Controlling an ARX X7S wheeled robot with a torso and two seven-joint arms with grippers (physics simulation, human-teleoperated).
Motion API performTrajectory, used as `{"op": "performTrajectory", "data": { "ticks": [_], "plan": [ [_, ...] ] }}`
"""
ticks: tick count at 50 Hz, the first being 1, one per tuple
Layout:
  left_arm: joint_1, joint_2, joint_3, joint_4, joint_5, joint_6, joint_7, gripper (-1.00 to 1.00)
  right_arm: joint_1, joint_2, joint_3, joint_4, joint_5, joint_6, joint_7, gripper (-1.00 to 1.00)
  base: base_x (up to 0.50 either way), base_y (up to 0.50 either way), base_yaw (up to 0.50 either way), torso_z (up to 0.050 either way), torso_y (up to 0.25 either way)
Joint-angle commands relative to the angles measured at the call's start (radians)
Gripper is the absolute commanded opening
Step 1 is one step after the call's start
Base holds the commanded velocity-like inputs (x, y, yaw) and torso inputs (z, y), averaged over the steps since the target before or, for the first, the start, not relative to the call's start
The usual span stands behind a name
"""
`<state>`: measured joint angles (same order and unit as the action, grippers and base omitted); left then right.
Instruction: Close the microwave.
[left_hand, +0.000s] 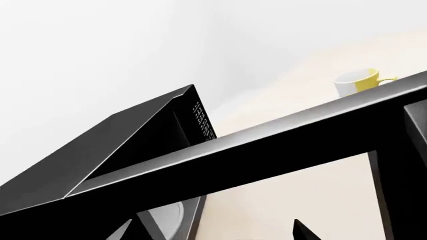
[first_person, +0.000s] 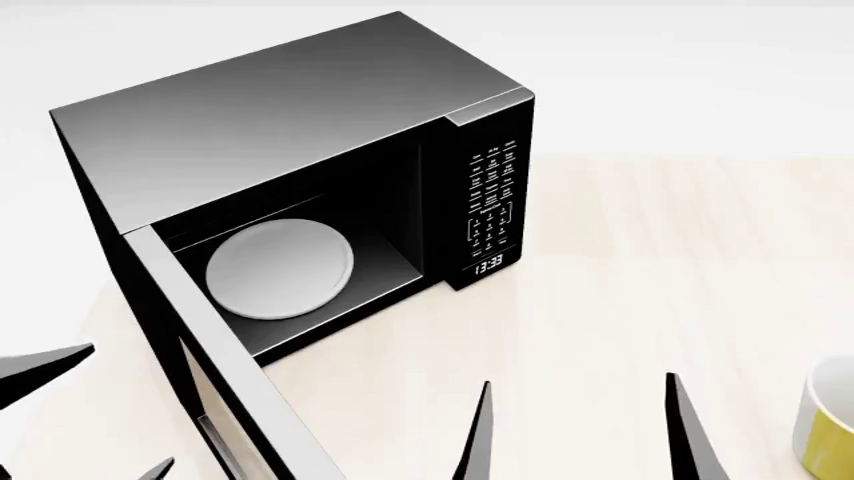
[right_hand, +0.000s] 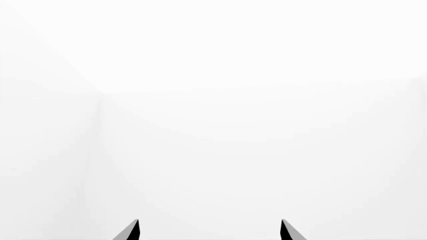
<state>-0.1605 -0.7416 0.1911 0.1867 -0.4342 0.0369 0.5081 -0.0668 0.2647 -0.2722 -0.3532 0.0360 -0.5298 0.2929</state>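
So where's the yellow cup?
In the head view, the yellow cup sits on the table's right edge, near the right gripper, right of the microwave.

Left claw (first_person: 80, 410), right claw (first_person: 581, 425): thin black pointed fingers, grey inner faces.

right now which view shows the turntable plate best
The head view: the turntable plate lies whole inside the open microwave. The left wrist view catches only an edge of it under the door. The right wrist view shows none.
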Motion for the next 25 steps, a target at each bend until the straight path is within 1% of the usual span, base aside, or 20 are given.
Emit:
{"op": "performTrajectory", "data": {
  "ticks": [1, 14, 25],
  "plan": [
    [-0.072, 0.061, 0.066, -0.071, 0.046, 0.015, 0.063, 1.0, 0.002, -0.004, 0.008, 0.008, -0.006, 0.0, -0.005, 1.0, 0.0, 0.0, 0.0, 0.0, 0.0],
    [-0.118, 0.131, 0.123, -0.149, 0.078, 0.058, 0.096, 1.0, 0.007, 0.001, 0.008, 0.017, 0.007, 0.005, 0.003, 1.0, 0.0, 0.0, 0.0, 0.0, 0.0],
    [-0.139, 0.19, 0.141, -0.214, 0.1, 0.106, 0.091, 1.0, 0.008, 0.004, 0.004, 0.017, 0.012, 0.012, 0.008, 1.0, 0.0, 0.0, 0.0, 0.0, 0.0]
  ]
}}
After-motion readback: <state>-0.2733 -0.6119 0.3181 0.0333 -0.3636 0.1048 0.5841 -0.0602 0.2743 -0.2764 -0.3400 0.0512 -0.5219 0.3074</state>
